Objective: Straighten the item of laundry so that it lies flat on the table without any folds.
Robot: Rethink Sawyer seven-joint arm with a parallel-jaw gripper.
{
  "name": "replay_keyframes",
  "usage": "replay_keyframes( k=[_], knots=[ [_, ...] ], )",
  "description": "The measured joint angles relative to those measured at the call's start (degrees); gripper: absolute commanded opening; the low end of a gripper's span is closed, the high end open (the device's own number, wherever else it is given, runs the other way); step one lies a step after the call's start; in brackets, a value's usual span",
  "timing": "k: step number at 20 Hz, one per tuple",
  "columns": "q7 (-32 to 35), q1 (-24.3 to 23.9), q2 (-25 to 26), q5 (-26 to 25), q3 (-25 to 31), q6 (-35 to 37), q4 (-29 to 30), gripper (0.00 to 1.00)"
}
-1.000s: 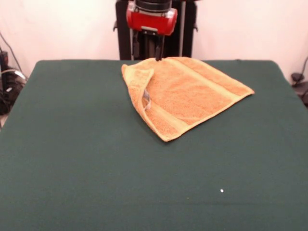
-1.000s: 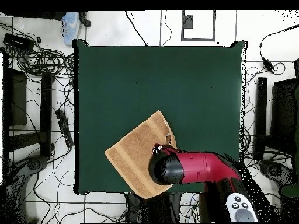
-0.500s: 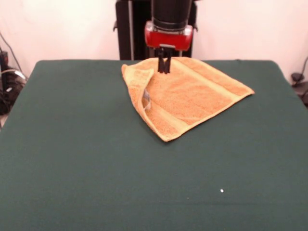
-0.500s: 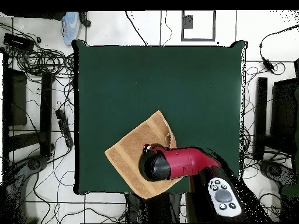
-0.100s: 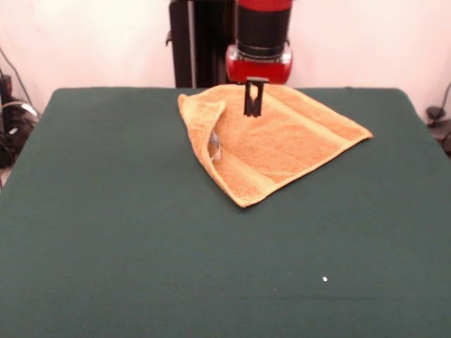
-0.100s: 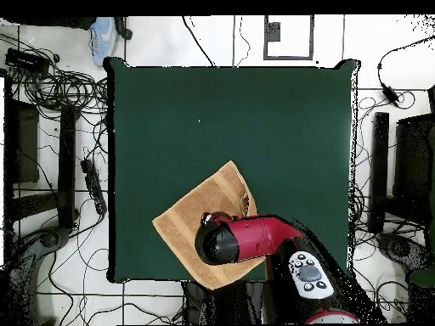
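I have the gripper (image 5: pixel 254 110) hanging above the towel (image 5: pixel 282 141), its fingers close together and holding nothing. The towel lies at the table's (image 5: pixel 106 232) robot-side edge, one side folded over onto itself, probably the flap I must pull out.

From above I see the orange towel (image 6: pixel 191 222) lying as a diamond on the green worktop (image 6: pixel 229 127), close to its near edge and left of centre. My red arm (image 6: pixel 255 238) reaches in from the near right and covers the towel's right part. Cables (image 6: pixel 51 81) litter the floor at left.
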Motion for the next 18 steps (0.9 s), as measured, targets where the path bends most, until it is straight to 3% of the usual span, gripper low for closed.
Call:
replay_keyframes(
  k=[10,18],
  knots=[
    [0.0,-2.57,4.56,-0.07,0.02,-1.69,-0.53,0.0],
    [0.0,-8.17,6.92,-2.94,0.01,-1.69,-2.27,0.0]
  ],
)
